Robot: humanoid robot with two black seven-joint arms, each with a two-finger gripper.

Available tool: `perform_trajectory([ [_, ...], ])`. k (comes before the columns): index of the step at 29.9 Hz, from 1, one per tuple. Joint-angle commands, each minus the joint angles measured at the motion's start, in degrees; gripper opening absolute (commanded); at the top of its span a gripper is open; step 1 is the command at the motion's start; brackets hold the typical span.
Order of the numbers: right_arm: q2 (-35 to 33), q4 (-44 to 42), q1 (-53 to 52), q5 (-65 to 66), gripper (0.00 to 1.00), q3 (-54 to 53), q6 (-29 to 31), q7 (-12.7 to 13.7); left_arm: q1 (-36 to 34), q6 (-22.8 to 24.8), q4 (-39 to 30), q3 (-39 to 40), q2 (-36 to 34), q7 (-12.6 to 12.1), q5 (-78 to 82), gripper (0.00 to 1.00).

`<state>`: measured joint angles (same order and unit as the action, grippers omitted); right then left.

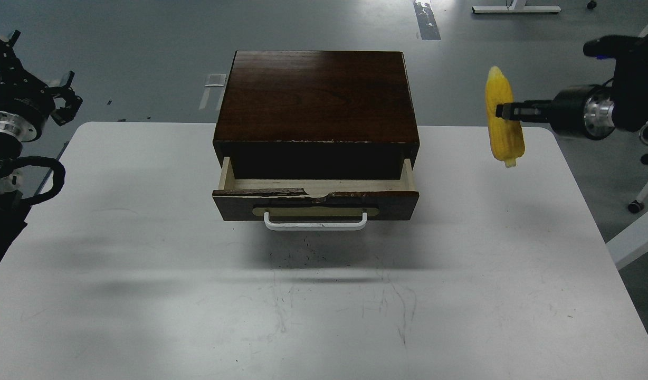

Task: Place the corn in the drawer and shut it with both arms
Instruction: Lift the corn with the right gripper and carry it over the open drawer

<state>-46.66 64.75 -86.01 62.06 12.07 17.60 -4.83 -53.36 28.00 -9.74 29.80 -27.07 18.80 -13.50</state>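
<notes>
The right tool (506,112) is clamped on the corn (504,120), held upright and clear of the table (144,274), well to the right of the cabinet (316,97); the drawer (316,203) stands only partly open, its pale slot narrow behind the chipped front. To do this step well, the ear likely needs turning to lie lengthwise along that slot, then lowering between the front and the cabinet's overhanging top before release; held upright it would probably catch on the top edge. The left tool (65,100) hangs off the table's far-left corner, its fingers seemingly parted around nothing; the white handle (315,221) is untouched. Nothing lies on the table between corn and drawer.
</notes>
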Motion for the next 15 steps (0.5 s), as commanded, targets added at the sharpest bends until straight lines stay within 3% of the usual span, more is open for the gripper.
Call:
perform_trajectory([
  [1,1.6,0.8,-7.8,2.5,0.18,0.0,0.1,-1.1,-0.4,0.0,-0.3,-0.3,0.3,-0.3,0.3,0.98],
  [4,4.5,4.0,-11.1,7.2,0.17,0.0,0.1,-3.1,-0.8,0.0,-0.3,-0.3,0.4,-0.4,0.3,0.98],
  [15,14.3,12.9,-13.3,26.2,0.16,0.1,0.1,-3.4,-0.1,0.0,-0.2,-2.0,0.6,-0.1,0.2,0.98],
])
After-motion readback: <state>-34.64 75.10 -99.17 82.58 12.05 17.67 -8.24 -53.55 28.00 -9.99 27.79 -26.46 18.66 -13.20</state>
